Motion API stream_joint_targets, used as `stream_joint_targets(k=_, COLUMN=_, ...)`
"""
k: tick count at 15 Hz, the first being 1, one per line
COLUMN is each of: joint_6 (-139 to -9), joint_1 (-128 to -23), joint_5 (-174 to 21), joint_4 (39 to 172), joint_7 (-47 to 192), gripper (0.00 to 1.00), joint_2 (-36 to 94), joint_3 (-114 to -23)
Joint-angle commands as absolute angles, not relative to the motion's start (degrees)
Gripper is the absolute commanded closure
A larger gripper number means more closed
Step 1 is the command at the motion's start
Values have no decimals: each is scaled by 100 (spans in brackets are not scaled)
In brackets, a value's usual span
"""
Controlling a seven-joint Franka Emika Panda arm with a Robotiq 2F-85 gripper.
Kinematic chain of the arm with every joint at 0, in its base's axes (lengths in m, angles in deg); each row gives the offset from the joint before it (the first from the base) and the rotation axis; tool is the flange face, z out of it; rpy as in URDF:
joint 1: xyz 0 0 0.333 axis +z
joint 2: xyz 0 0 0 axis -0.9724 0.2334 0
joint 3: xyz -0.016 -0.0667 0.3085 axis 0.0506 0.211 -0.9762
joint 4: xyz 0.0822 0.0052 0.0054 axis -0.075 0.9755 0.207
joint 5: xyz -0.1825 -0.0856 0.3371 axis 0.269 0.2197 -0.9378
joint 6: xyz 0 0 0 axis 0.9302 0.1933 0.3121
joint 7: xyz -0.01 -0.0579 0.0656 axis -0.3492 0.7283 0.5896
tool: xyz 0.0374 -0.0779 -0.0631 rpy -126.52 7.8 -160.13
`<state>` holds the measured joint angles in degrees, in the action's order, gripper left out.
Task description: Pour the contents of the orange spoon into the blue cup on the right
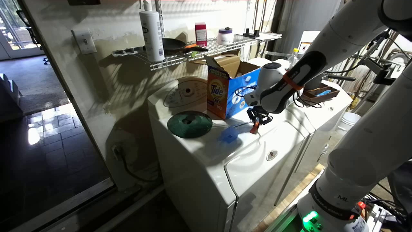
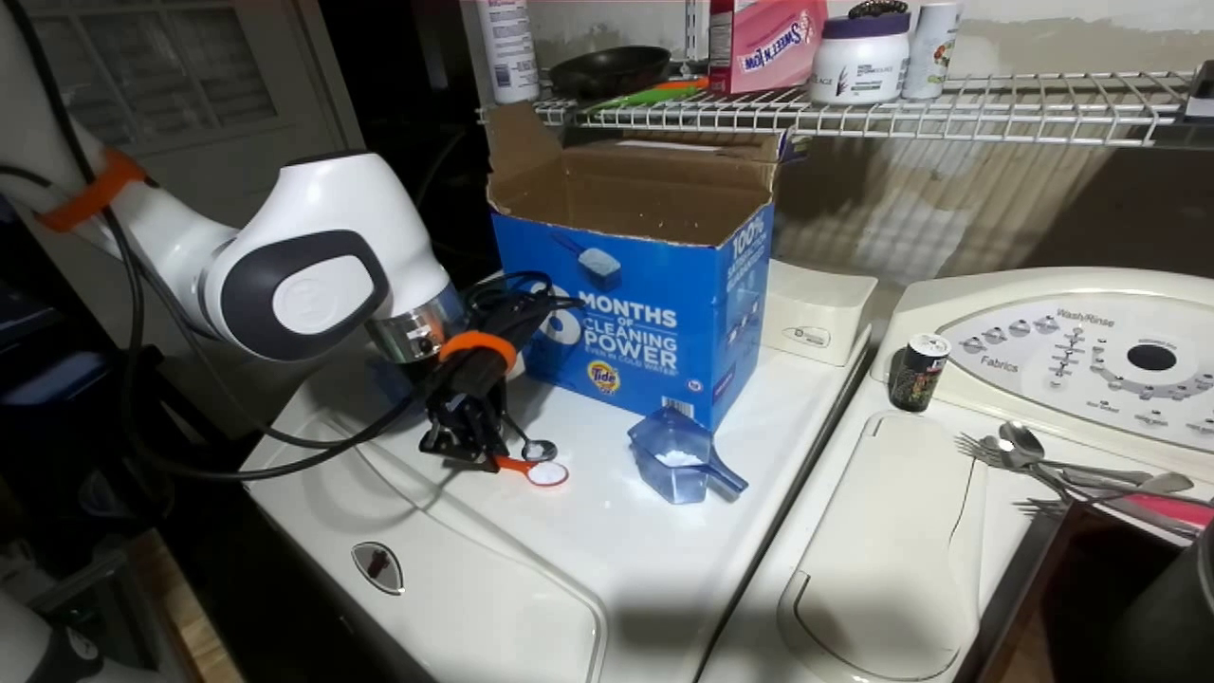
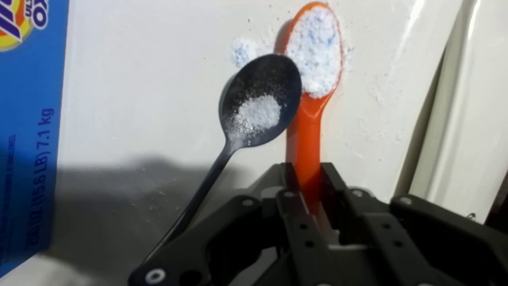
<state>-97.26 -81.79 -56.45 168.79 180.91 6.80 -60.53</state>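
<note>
The orange spoon (image 3: 308, 131) has its bowl full of white powder with blue specks. My gripper (image 3: 308, 174) has its fingertips against both sides of the spoon's handle. The spoon also shows in both exterior views (image 1: 254, 127) (image 2: 515, 464), low over the white machine top; I cannot tell whether it touches. The gripper (image 2: 491, 457) points down there, and its body hides the handle's end. The blue cup (image 2: 671, 476) is pale, see-through, with a handle and some white powder inside. It stands apart from the spoon, and in an exterior view (image 1: 229, 134) near the green dish.
A dark spoon (image 3: 262, 83) with a little powder lies beside the orange spoon, their bowls overlapping in the wrist view. The tall open Tide box (image 2: 626, 313) stands behind. A green dish (image 1: 190, 129), a small can (image 2: 918, 373), cutlery (image 2: 1043, 465) and a wire shelf (image 2: 996, 114) are around.
</note>
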Motion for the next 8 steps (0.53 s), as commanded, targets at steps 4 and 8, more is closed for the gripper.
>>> stream_joint_targets(k=4, joint_6=-9294, joint_1=-8522, joint_5=-5393, joint_4=16766, joint_7=18201, gripper=95, joint_2=609, joint_3=-6043)
stream_joint_targets(k=8, joint_6=-9019, joint_1=-8741, joint_5=-5219, joint_4=16673, joint_7=18176, gripper=95, joint_2=566, joint_3=-5997)
